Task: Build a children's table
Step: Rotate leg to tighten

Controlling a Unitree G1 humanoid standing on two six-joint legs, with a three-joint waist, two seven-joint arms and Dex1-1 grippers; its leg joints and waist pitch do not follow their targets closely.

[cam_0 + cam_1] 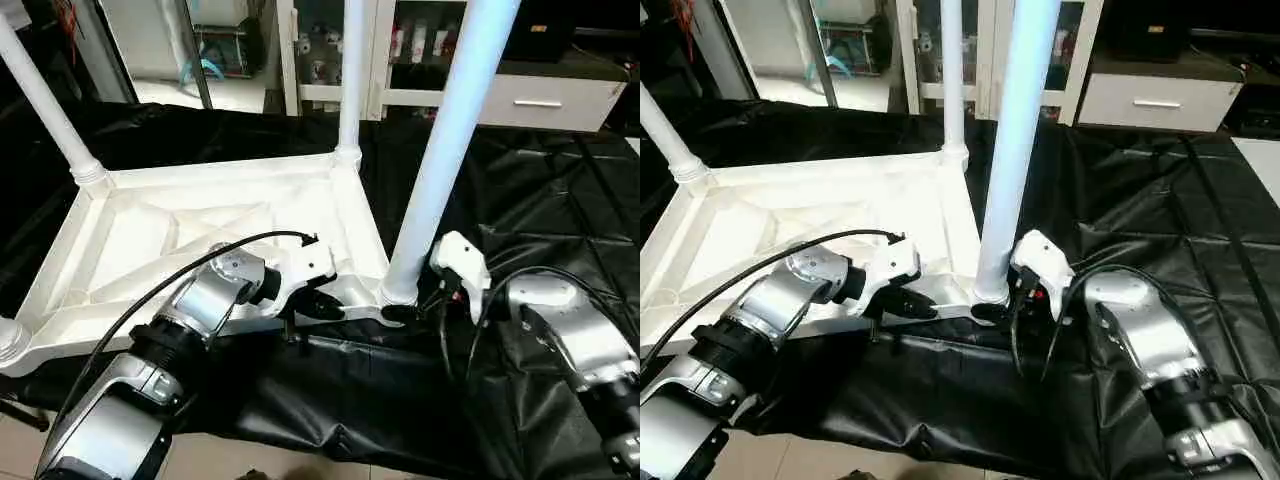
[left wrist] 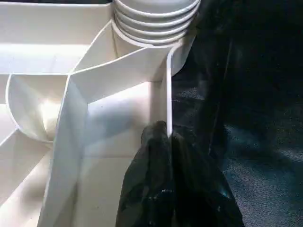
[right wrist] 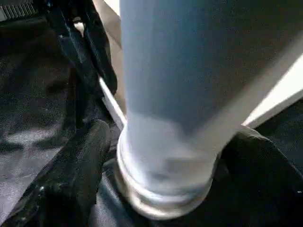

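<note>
A: Nearest to us, two silver forearms reach in over the black sheet (image 1: 520,190) that covers the worktop. The left pincer (image 1: 322,305) sits at the near edge of the tabletop (image 1: 150,240), clenched on the thin white rim there; the left wrist view has both dark fingers (image 2: 156,161) pinching that wall, one each side.

B: And the right pincer (image 1: 992,312)?

A: Low at the near right corner, right at the foot of the near leg (image 1: 440,150). The right wrist view shows a black finger (image 3: 80,161) on each side of the leg's base collar. The jaws stand wide, straddling the tube. Whether the pads actually press on it I can't tell; that view is too close and soft.

B: So where's the table itself?

A: Upside down on the sheet, ribbed underside facing up, diagonal ribs crossing the middle. That near leg stands upright in its corner socket and runs out of the top of the picture. In the left wrist view you can see the ringed base of a leg seated in the corner just beyond the pinched rim.

B: Further back?

A: A second leg (image 1: 350,70) rises from the far right corner, a third leg (image 1: 45,105) from the far left, leaning a touch in this view. At the near left corner a ringed white stub (image 1: 10,340) shows at the picture's edge. Behind everything, a white cabinet (image 1: 545,100) with a drawer handle.
</note>
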